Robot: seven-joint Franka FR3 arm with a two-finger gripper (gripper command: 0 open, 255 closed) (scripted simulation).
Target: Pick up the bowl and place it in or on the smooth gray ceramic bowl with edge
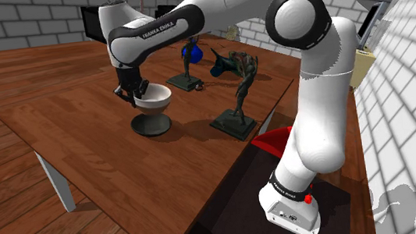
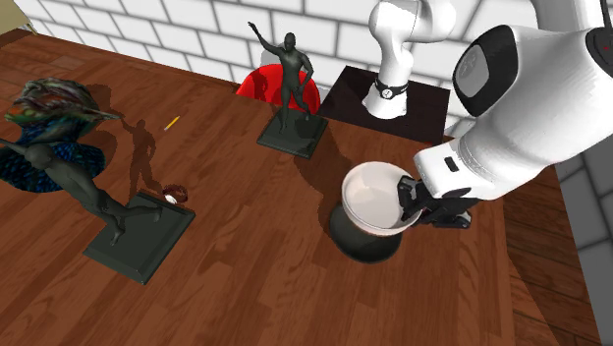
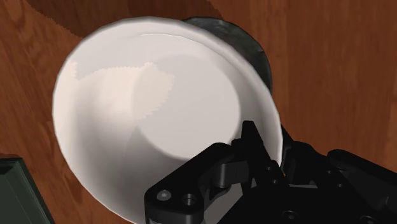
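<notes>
Gripping white bowl at rim, fingers clamped, black gripper holds it over dk grey bowl on wood table; contact unclear.

white bowl: plain, glossy, round, deep, upright, opening up | state: rim clasped by end effector, 1 finger inside, 1 outside | pos: directly over dark gray bowl, contact btwn them unclear | dark gray bowl: low, round, upright, approx mid surface, mostly covered by white bowl
</notes>
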